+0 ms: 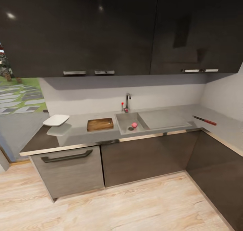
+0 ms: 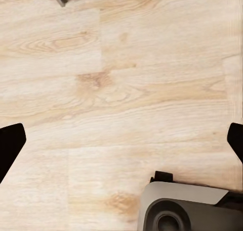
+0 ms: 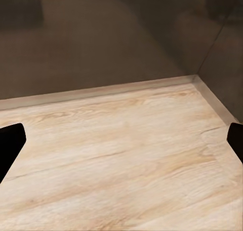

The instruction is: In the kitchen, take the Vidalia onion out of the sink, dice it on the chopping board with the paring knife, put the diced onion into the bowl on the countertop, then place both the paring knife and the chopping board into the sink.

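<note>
Facing the countertop (image 1: 81, 134) beneath black cabinets (image 1: 101, 28).

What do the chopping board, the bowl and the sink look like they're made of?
Chopping board: wood, brown with visible grain. Bowl: probably ceramic or plastic, plain smooth white. Sink: likely steel, matte grey like its drainboard.

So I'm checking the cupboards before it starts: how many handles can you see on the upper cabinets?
4: two handles together under the left wall cabinets, two under the right ones. None seem hidden.
</note>
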